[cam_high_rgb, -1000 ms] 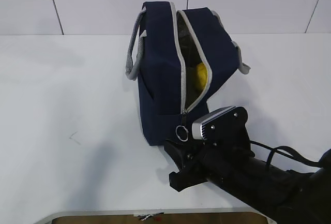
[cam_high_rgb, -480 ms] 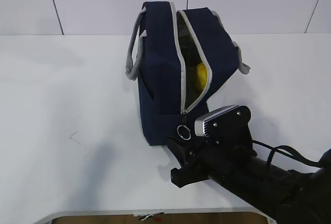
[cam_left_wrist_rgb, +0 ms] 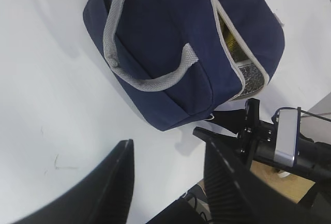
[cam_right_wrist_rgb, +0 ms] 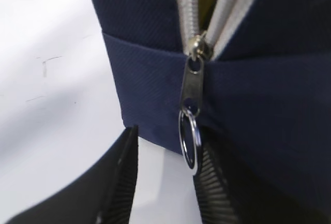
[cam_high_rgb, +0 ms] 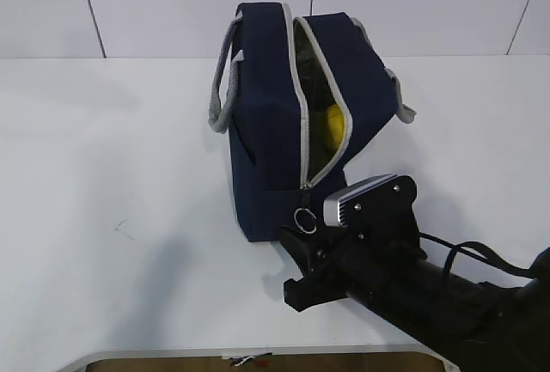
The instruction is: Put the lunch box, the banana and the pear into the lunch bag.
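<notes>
Lunch bag (cam_high_rgb: 288, 118) upright mid-surface (cam_high_rgb: 112, 157), zip parted, yellow fruit (cam_high_rgb: 333, 127) inside. Right tool (cam_right_wrist_rgb: 163, 177) at bag's base, fingers (cam_right_wrist_rgb: 121, 177) apart either side of ring pull (cam_right_wrist_rgb: 190, 138), no grip visible. Left tool (cam_left_wrist_rgb: 168, 177) part-open, empty, above surface near bag.

White table (cam_high_rgb: 103, 149), matte, a few faint scuff marks left of centre. Behind it a pale wall (cam_high_rgb: 172, 11) with thin dark seams. Wooden strip (cam_high_rgb: 172, 362) at the near edge. Light even, shadows soft.
</notes>
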